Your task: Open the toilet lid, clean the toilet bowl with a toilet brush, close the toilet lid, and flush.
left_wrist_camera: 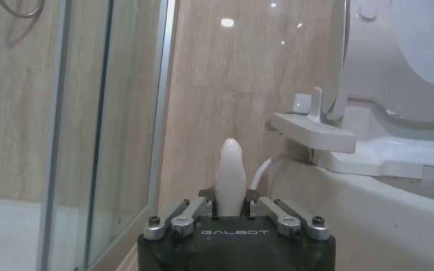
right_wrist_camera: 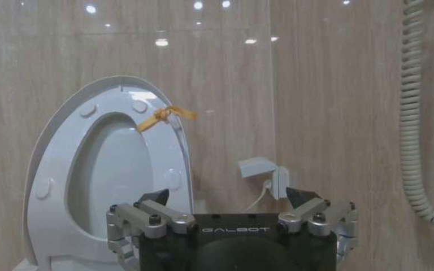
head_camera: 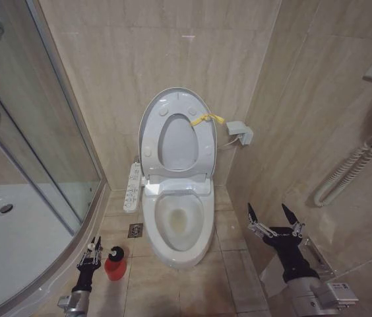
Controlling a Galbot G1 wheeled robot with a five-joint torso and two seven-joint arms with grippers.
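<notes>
The tiled bathroom held the toilet bowl [head_camera: 178, 224], the toilet lid [head_camera: 175, 132] raised against the wall. The left gripper [head_camera: 92, 253] clamped the toilet brush [left_wrist_camera: 230, 176] beside its red holder [head_camera: 114, 264]. The right gripper [head_camera: 273, 218] stood spread, empty.

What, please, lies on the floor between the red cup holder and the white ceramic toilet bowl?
In the head view, a small square floor drain sits in the beige tiles between the red cup holder and the white ceramic toilet bowl.

Layout around the toilet

The toilet lid [head_camera: 175, 132] is standing upright behind the toilet bowl [head_camera: 178, 224]; the shower tray [head_camera: 14, 244] is lying left of it.
</notes>
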